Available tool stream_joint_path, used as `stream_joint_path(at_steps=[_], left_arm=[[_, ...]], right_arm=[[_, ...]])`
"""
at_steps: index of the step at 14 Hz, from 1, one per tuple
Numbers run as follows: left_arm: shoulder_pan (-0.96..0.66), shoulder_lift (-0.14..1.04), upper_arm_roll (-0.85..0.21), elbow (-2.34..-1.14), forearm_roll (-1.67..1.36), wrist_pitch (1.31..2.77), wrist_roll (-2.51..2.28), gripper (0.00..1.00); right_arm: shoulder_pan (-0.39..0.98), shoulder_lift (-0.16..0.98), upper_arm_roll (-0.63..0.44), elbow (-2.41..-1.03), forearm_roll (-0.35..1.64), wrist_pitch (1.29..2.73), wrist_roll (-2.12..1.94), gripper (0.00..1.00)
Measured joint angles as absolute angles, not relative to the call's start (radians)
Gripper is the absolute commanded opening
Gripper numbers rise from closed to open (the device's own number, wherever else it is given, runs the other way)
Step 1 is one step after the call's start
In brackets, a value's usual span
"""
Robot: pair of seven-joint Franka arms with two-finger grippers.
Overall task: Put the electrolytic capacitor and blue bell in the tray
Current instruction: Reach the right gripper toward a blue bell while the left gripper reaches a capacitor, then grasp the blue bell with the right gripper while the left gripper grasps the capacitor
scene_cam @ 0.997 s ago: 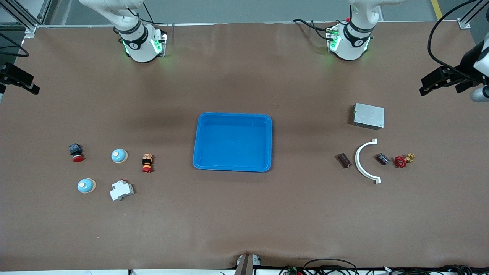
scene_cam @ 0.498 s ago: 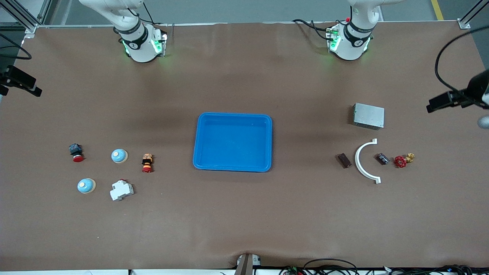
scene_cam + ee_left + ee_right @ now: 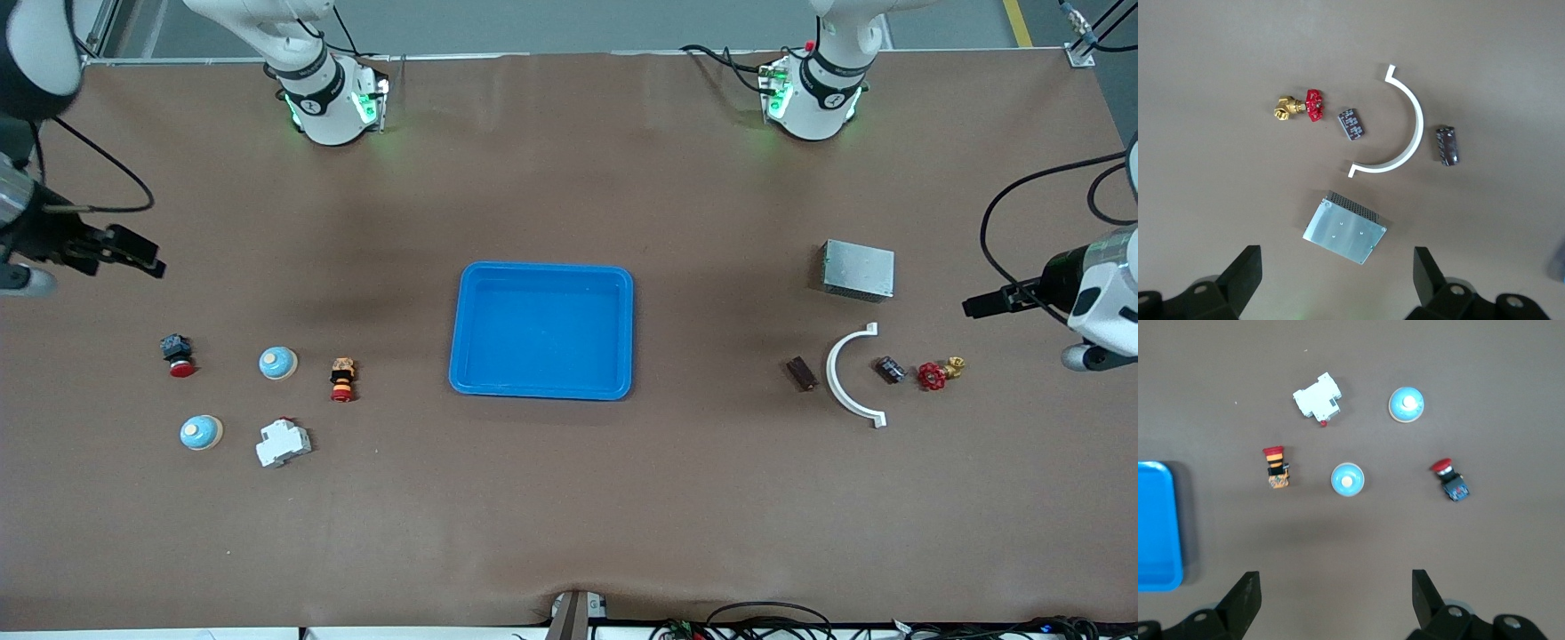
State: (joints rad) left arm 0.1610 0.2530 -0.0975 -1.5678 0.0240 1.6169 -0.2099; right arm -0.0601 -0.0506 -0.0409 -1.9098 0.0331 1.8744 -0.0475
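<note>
Overhead front view of a brown desk with the bright-blue tray [image 3: 544, 269] at the centre of the frame, nothing in it. Neither task item has been picked up. Two blue bells lie in the lower part of the frame toward the right arm's end: one blue bell [image 3: 277, 363] is closer to the tray, and a second bell [image 3: 201, 433] sits lower, beside a white circuit breaker [image 3: 284, 443]. The right hand [image 3: 133, 256] hangs over bare desk above this group, jaws spread wide and holding nothing. The left hand [image 3: 982, 307] is likewise open and empty, over the desk edge at the left arm's end, level with a grey metal box [image 3: 858, 269]. Near a white curved bracket [image 3: 845, 373] lie two small dark cylinders, one brown [image 3: 801, 373] and one with pale markings [image 3: 890, 370]. It is hard to tell which is the electrolytic capacitor. Each hand would do best to centre directly over its target, come straight down and close across the narrow width, keeping clear of the red-handled valve [image 3: 933, 375] and the emergency-stop buttons. Both arms are cut off by the frame edges.
</note>
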Motion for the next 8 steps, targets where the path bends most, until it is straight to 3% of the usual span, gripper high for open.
stream_joint_path(at_steps=[3,8], left_arm=[[0.19,0.26,-0.097,-1.641,0.018,1.712,-0.252,1.0],[0.194,0.295,-0.1,-1.784,0.018,1.891,-0.435,1.0]], right_arm=[[-0.049,-0.01,-0.037,-1.989,0.033,2.012,-0.047,1.0],[-0.042,0.138,-0.036,-2.001,0.033,2.177,-0.047,1.0]])
